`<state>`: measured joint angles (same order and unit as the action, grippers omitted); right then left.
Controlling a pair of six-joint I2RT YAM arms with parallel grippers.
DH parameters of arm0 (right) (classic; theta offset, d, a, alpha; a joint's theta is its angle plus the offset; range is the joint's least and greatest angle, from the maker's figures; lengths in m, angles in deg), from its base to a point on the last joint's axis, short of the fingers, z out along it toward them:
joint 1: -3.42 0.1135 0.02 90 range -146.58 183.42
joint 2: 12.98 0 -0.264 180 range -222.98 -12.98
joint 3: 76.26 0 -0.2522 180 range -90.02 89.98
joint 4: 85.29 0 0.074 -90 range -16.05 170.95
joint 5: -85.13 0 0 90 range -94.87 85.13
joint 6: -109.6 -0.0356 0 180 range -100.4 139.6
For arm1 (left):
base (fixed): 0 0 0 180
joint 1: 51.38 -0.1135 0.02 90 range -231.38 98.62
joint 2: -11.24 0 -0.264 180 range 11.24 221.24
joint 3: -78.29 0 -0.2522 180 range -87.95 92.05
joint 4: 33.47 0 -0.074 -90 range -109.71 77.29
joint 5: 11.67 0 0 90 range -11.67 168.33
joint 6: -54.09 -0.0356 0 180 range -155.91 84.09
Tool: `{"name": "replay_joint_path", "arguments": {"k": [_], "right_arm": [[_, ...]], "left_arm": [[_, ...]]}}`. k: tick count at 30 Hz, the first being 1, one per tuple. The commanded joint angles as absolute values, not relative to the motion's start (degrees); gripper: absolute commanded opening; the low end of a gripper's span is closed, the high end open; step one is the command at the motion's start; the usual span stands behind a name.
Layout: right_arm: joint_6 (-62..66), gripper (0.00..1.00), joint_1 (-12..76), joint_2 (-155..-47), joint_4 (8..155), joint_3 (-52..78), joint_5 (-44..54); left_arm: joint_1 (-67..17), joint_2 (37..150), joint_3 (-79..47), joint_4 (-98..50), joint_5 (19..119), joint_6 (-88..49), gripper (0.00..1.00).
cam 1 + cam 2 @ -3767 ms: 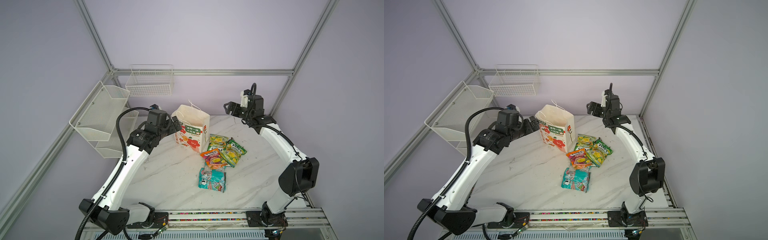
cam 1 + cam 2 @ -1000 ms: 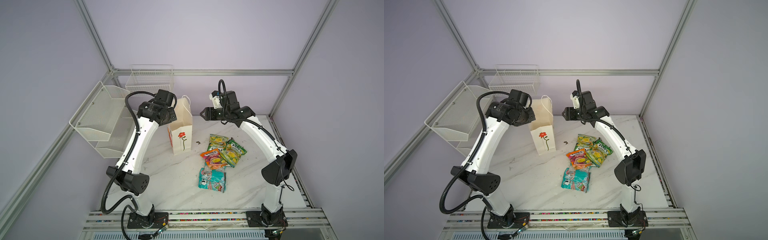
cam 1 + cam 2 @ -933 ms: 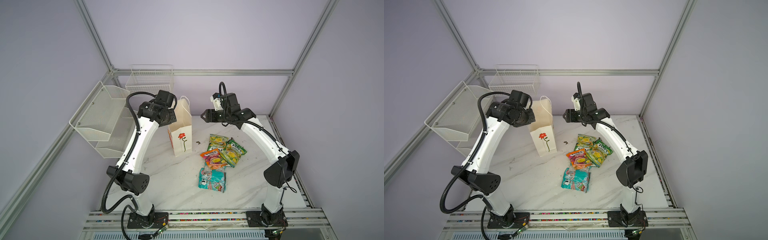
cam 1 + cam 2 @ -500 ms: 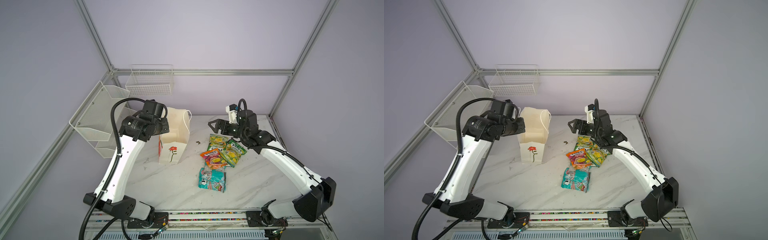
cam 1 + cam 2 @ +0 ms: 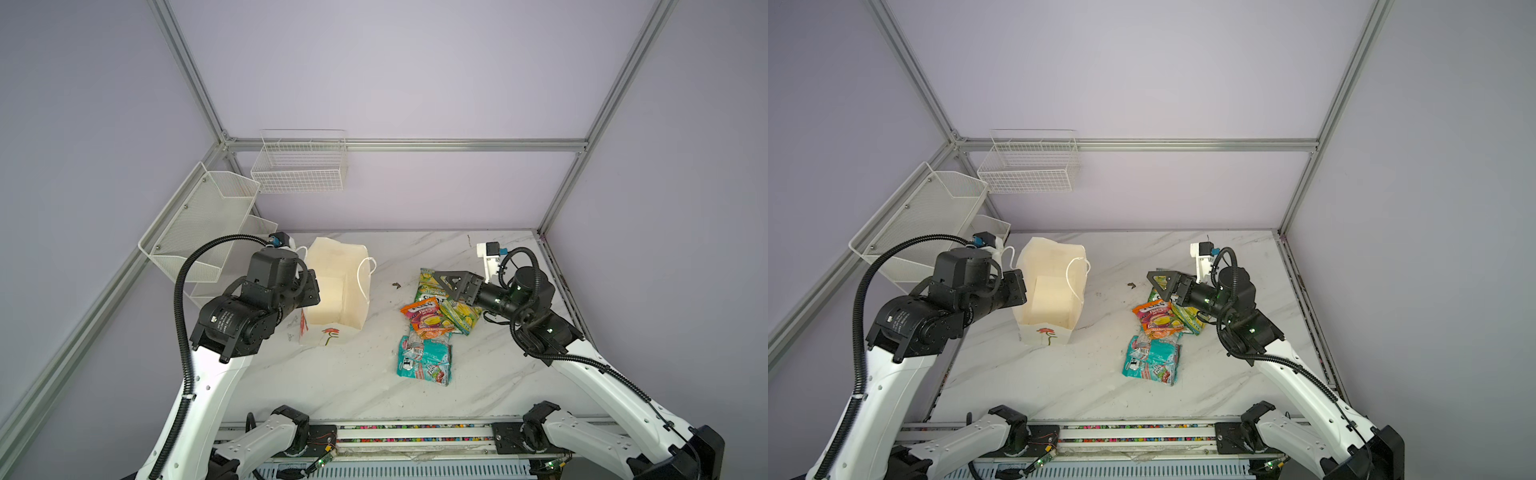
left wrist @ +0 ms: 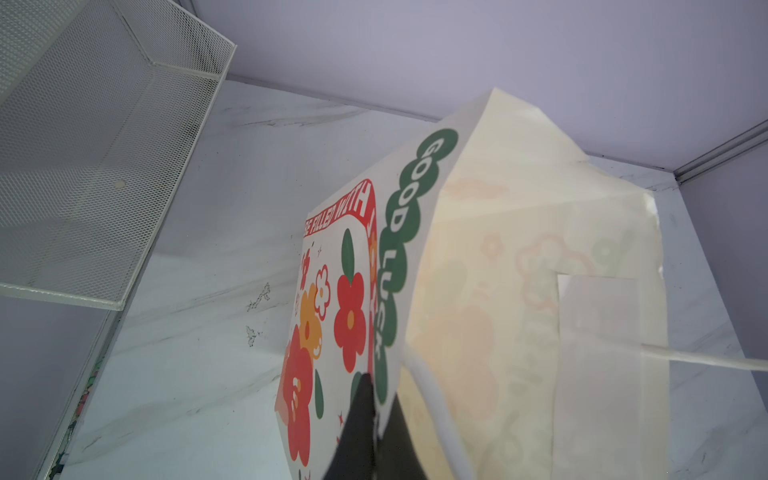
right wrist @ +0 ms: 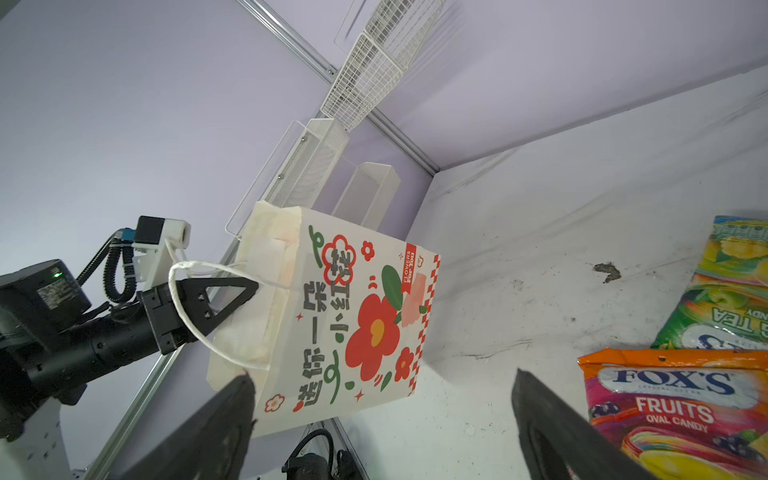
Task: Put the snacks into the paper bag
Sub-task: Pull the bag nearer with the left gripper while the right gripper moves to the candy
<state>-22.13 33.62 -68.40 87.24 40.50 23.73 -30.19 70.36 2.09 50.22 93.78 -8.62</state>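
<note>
My left gripper (image 6: 374,415) is pinched tight on the top edge of the tall white paper bag with red flower prints (image 5: 328,266). The bag stands tilted at the left of the white marble tabletop (image 5: 332,386), mouth gaping upward, with one white cord handle (image 7: 195,262) hanging across my left fingers; whether its base rests on the marble I cannot tell. My right gripper (image 5: 442,284) hangs with jaws wide and empty high above the level of the glossy snack packets (image 5: 432,320), which are heaped well apart from the bag: green-yellow packets (image 5: 461,316) farthest, orange-pink packet (image 7: 673,407) in the middle, teal packet (image 5: 424,359) nearest.
</note>
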Motion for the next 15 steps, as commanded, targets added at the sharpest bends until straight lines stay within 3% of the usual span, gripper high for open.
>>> {"name": "replay_joint_path", "arguments": {"k": [1, 15], "right_arm": [[-19.7, 0.97, 33.5, -66.2, 86.5, 41.3, 24.5], [-11.0, 0.97, 33.5, -63.4, 73.1, 40.7, 20.4]], "left_arm": [[-29.8, 68.6, 0.4, 48.0, 92.7, -10.6, 0.00], [-29.5, 66.6, -0.8, 49.5, 89.9, -11.7, 0.00]]}}
